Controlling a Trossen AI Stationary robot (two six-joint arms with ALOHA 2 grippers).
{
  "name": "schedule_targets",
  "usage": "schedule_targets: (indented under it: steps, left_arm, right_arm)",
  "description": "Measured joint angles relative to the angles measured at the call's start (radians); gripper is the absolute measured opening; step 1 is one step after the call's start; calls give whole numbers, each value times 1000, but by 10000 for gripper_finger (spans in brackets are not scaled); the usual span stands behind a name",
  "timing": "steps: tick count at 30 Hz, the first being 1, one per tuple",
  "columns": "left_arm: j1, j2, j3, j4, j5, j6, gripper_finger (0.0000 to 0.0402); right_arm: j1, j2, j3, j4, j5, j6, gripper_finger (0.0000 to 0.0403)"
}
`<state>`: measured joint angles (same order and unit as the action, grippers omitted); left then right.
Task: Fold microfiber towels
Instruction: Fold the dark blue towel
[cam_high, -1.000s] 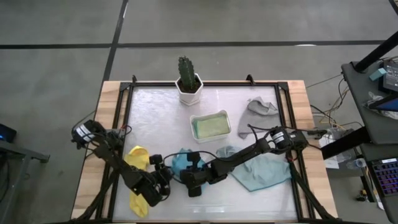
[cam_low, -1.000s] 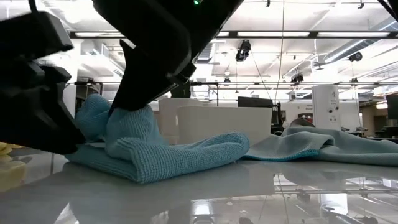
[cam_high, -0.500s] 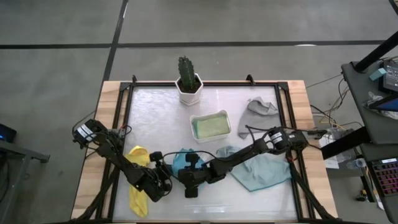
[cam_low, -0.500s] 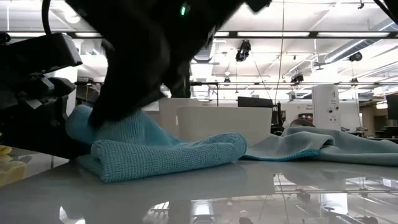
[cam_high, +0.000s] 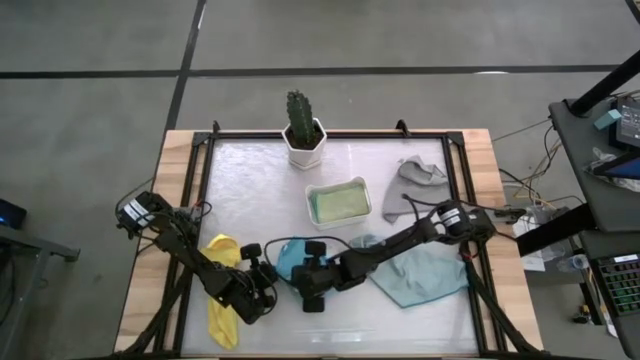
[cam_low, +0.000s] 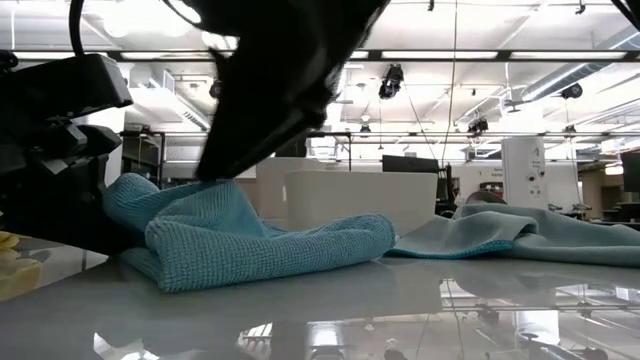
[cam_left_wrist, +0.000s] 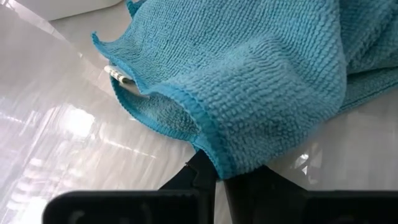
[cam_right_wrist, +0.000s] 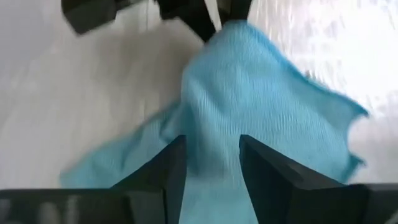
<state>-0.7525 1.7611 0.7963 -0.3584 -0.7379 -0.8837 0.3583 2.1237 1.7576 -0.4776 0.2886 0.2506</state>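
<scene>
Left tool (cam_left_wrist: 211, 173) is clenched on a corner of the bright blue towel (cam_high: 290, 257), pinching the hem right at its fingertips; in the high view it sits at (cam_high: 268, 278), near the front of the tabletop (cam_high: 260, 180), left of centre. Right tool (cam_right_wrist: 210, 155) is just across the same towel, fingers (cam_right_wrist: 171, 163) parted with blue cloth showing between them. Can't tell if it's actually gripping or just over the fabric. High view puts it at (cam_high: 312, 292), close beside the left tool.

Blue towel lies bunched and partly doubled over on the tabletop between the two tools; low view shows it as a thick rolled fold (cam_low: 250, 235) with the left arm's dark body against its left end.

Other cloths:
- yellow towel (cam_high: 222, 250) crumpled at front left, partly under the left arm
- pale teal towel (cam_high: 420, 275) spread loosely front right, under the right arm's forearm
- grey towel (cam_high: 413, 182) heaped near the right edge, further back
- olive green towel (cam_high: 338, 204) lying in the white tray (cam_high: 338, 186), mid-tabletop

Potted cactus (cam_high: 302, 130) stands at the back edge, behind the tray.
</scene>
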Motion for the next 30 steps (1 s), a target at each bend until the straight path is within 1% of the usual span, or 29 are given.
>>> schedule_targets:
  steps: [6, 10, 12, 19, 25, 30]
  left_arm:
    - [0, 0, -1, 0, 3, 0, 8]
    - [0, 0, -1, 0, 2, 3, 8]
    - [0, 0, -2, 1, 1, 3, 8]
    - [0, 0, -3, 2, -2, 2, 8]
    - [0, 1, -3, 3, -3, 2, 8]
    - [0, 1, -3, 5, -3, 1, 8]
  right_arm:
    - [36, -40, -3, -216, 11, 77, 154]
    - [75, -56, -7, -376, 74, 143, 158]
    - [92, -64, -9, -421, 104, 165, 157]
    - [109, -83, -70, -420, 124, 191, 160]
    - [108, -94, -156, -320, 125, 198, 161]
    - [108, -95, -171, -277, 123, 197, 160]
